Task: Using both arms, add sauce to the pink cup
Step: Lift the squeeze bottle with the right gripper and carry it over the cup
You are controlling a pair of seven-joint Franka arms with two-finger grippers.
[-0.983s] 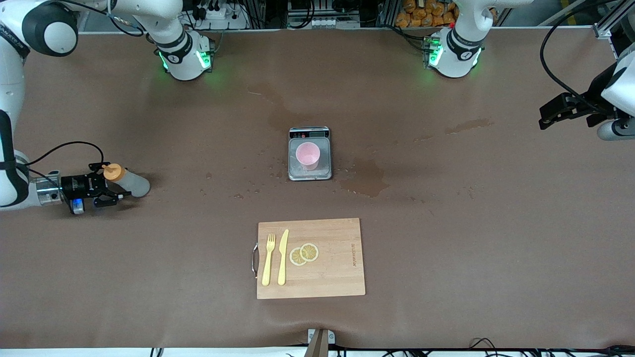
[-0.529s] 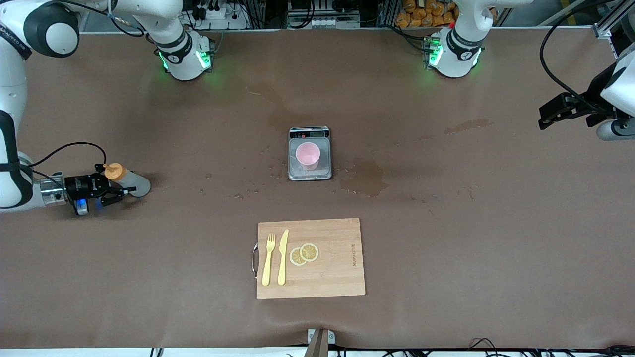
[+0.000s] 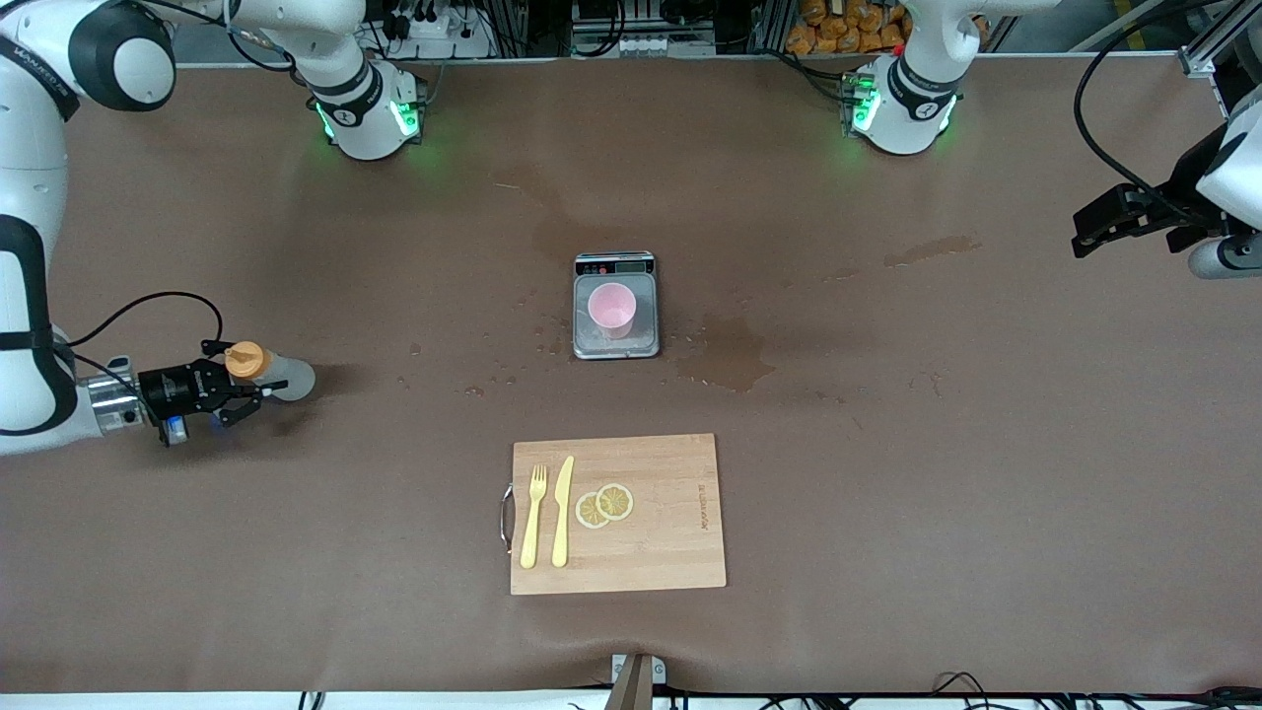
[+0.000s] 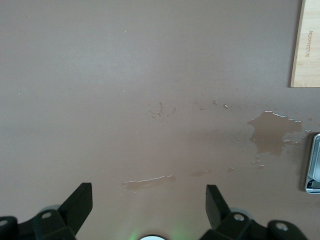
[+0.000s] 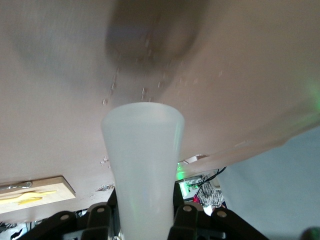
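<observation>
One sauce bottle clamped in the right hand, one pink cup, left hand apart.

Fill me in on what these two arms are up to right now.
The right end effector is shut on the sauce bottle, holding it near the right arm's end of the table. The pink cup sits on the grey scale at mid-table, with no sauce added yet. The left end effector waits open at the left arm's end. A cutting board with a fork, knife and lemon slices lies untouched.
</observation>
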